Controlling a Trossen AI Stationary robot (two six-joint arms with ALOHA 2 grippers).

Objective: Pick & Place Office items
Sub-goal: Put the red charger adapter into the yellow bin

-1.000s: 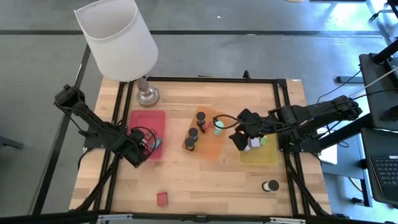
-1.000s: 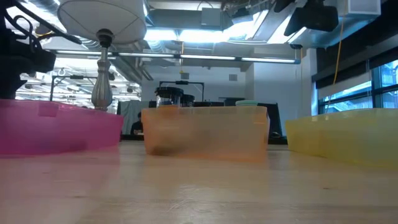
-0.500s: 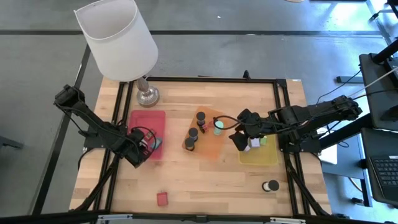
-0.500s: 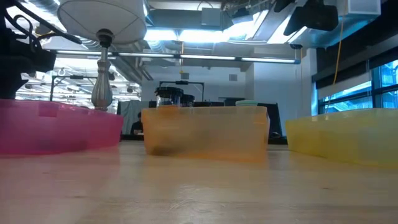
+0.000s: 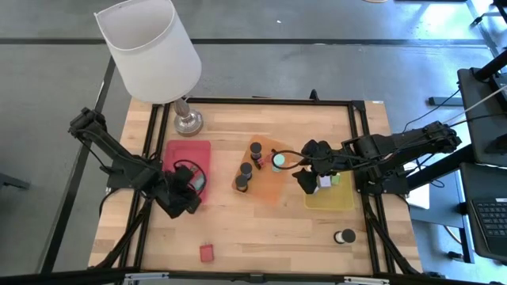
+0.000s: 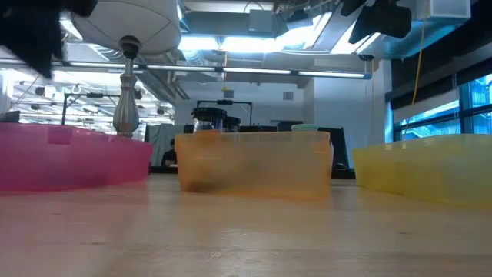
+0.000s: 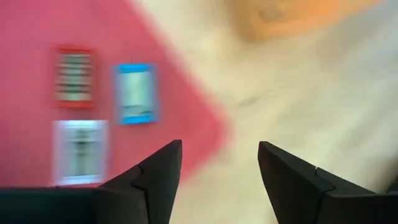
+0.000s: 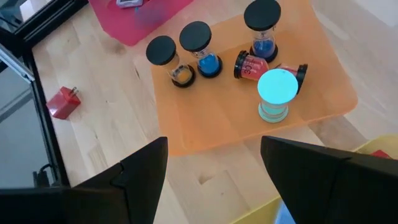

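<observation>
My left gripper (image 5: 188,192) is open and empty above the pink tray's (image 5: 178,154) near right corner. In the left wrist view (image 7: 219,149) a red-edged card (image 7: 74,76), a blue card (image 7: 135,93) and a white card (image 7: 79,149) lie flat in that tray. My right gripper (image 5: 303,180) is open and empty between the orange tray (image 5: 273,190) and the yellow tray (image 5: 333,198). Its wrist view (image 8: 214,146) shows black-capped bottles (image 8: 198,45), a teal-capped one (image 8: 277,92) and a red one lying on its side (image 8: 252,66) in the orange tray.
A red block (image 5: 207,252) lies on the table near the front edge, and a black-and-white roll (image 5: 344,236) at the near right. A white block (image 5: 323,182) lies in the yellow tray. The big lamp (image 5: 187,120) stands at the far left.
My left gripper has moved a little toward the table's near edge, off the pink tray's middle toward its near right corner, still open and empty.
</observation>
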